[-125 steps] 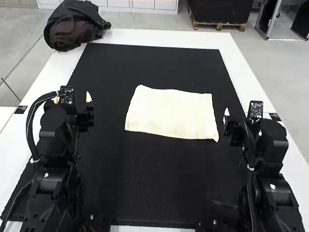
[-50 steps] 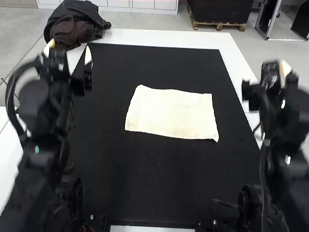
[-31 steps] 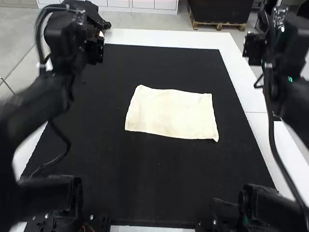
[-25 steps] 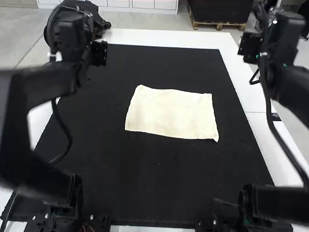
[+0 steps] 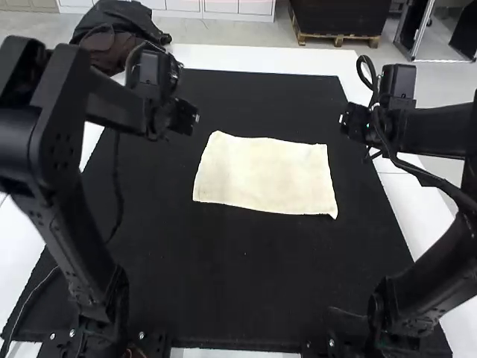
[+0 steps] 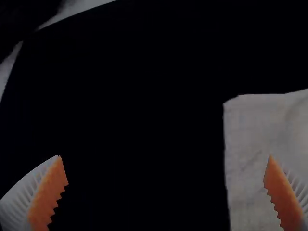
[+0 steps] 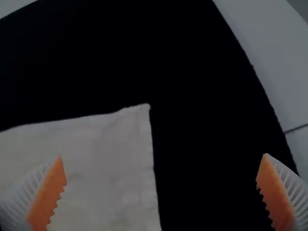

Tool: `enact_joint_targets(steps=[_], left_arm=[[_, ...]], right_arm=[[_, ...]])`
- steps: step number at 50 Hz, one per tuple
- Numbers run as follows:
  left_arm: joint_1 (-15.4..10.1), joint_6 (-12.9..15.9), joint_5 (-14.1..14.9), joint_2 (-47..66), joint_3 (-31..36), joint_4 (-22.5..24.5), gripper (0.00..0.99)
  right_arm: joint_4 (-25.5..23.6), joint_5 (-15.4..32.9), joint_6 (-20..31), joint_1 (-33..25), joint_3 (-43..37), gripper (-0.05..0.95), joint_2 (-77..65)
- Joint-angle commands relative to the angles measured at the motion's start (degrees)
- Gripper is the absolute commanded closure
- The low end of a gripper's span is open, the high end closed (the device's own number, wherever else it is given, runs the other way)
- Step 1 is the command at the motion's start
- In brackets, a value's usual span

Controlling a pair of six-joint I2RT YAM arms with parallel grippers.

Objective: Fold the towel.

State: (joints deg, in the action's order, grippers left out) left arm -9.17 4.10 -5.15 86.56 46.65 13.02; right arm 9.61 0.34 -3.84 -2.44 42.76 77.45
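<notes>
Towel (image 5: 264,175) and fingers are sitting apart, for the left gripper (image 6: 164,156) is hanging with nothing in its grasp, its orange pads (image 6: 48,197) standing wide of each other, and the right gripper (image 7: 162,155) is matching it, equally spread and equally empty. That width is presumably serving a purpose: the fingers are leaving room for a thin edge to pass between them before any pinch. Each gripper is hanging near one end of the cloth, the left by the far left corner (image 6: 236,106), the right by the far right corner (image 7: 146,111), probably because the pair is being set to take the far edge at both ends, so that the fold is coming over evenly and not skewing. The towel itself is lying spread out near the middle of the black mat (image 5: 246,276), slightly askew, its near right corner (image 5: 332,214) poking out to a small point. The mat is covering much of the white table (image 5: 253,58), likely giving the fabric some grip against sliding. Farther out, a bundle of dark clothing (image 5: 123,26) is resting at the table's far left corner, seemingly put aside to be leaving the folding space free.
</notes>
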Motion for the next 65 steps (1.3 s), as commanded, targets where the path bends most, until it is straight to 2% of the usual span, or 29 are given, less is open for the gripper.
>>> enact_joint_targets(steps=[1, 8, 13, 23, 43, 50, 65], left_arm=[[-1.64, -3.48, 4.97, 2.12, 2.65, 0.34, 0.038], [-2.08, -5.59, 7.78, 7.04, 4.94, -0.10, 0.038], [-2.08, -5.77, 7.78, 10.55, 6.61, 0.08, 0.038], [-2.26, -5.68, 7.70, 16.44, 9.86, 0.52, 0.038], [-3.22, -5.77, 7.70, 25.67, 14.17, 3.07, 0.038], [-4.54, -5.86, 7.61, 28.22, 15.57, 4.65, 0.038], [-4.37, -5.86, 7.52, 32.26, 19.44, 4.74, 0.039]], right_arm=[[1.12, 0.54, 1.02, 2.09, 0.13, -0.01, 1.39], [1.20, 0.36, 3.31, 2.88, 0.04, -0.01, 4.73], [2.61, 0.10, 4.89, 2.96, -0.05, -0.01, 6.75], [5.60, -1.57, 4.89, 3.05, 0.83, -0.01, 11.23], [12.89, -1.39, 4.80, 4.90, 3.82, -0.01, 20.81], [13.68, -1.39, 4.80, 4.90, 5.58, -0.01, 23.89], [16.76, -1.22, 5.24, 4.55, 7.86, -0.01, 29.86]])
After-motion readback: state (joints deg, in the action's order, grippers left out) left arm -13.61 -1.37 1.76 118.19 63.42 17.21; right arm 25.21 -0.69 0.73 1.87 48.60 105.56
